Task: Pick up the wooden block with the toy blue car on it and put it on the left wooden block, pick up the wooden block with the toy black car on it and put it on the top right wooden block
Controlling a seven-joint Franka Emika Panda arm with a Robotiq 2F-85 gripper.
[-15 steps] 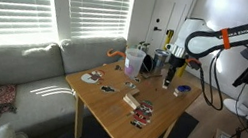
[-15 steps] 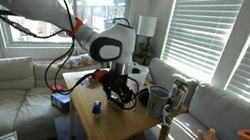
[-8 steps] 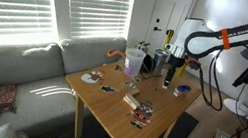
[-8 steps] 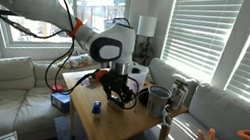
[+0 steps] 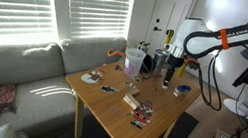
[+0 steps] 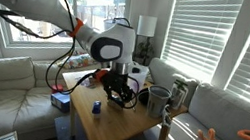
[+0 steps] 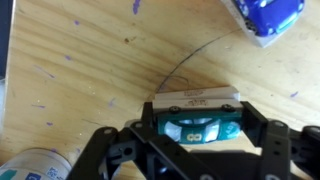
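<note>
Object: the toy blue car [image 7: 203, 131] sits on top of its wooden block [image 7: 198, 100]. The block rests flat on the worktop, and the pair lies directly under the wrist camera.
Location: near the worktop edge that faces away from the sofa, toward the corner where the cups [image 5: 133, 61] stand.
Gripper: the gripper [image 7: 200, 128] is down at block height with one finger at each end of the block. The fingers are close against the wood and still hold the block.
Step (judged): this is the first placing, the blue-car block. The block is not lifted.
Next move (judged): open the fingers to let go of the block, then rise without it. The car rides loose, so the block has to stay level as the fingers let go.
Risk (judged): tilt or a jerk could roll the car off.
Neighbours: a blue-and-white item [image 7: 265, 18] lies just beyond the block. A thin dark line curves across the wood between them.
Other blocks: small pieces [image 5: 138, 108] lie toward the middle of the worktop, too small to sort by car.
Surface: light wooden table [image 5: 105, 122] with visible grain, cluttered along the cup corner.
Room: grey sofa [image 5: 12, 71] against one worktop edge and slatted blinds [image 5: 14, 0] on the windows. It is daylit.
</note>
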